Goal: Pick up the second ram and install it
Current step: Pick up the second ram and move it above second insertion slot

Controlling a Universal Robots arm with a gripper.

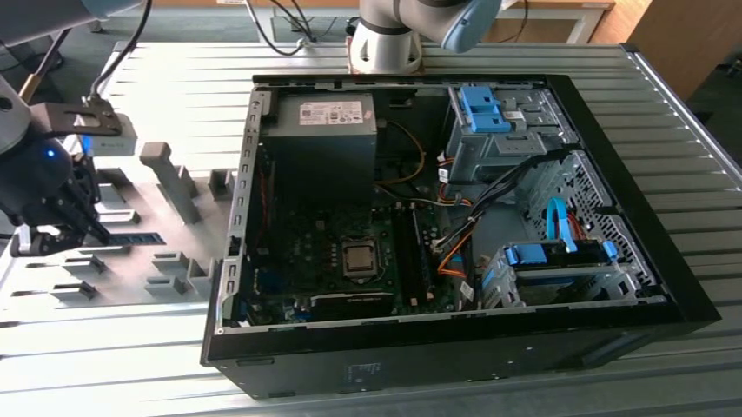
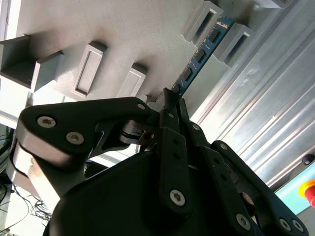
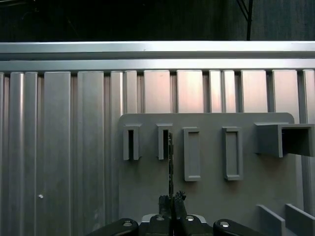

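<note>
- The gripper (image 2: 171,98) is clenched on the near end of the second ram (image 2: 199,56). In the second wrist view its fingertips pinch the blue-green stick across its flat faces.
- The ram is at the grey fixture plate (image 1: 139,261). The plate lies toward the edge of the slatted table (image 1: 116,365) on the exterior view's left.
- In both wrist views the stick's far end sits between two raised fixture blocks (image 2: 245,30). I cannot tell whether it hangs clear of them or rests in its holder.
- In the first wrist view the ram (image 3: 170,157) shows edge-on. It is a thin dark line running straight out from the gripper (image 3: 172,200) toward the blocks, so the hold looks square, not skewed.
- The open computer case (image 1: 464,365) stands mid-table, right beside the plate, with its board exposed. The memory slots (image 1: 408,256) run just beside the processor socket. Whether any of them holds a stick is too dark to tell.
- As I judge it, the task is at an early stage. The grasp appears made, but the ram is not yet in the case and nothing of the installing is done.
</note>
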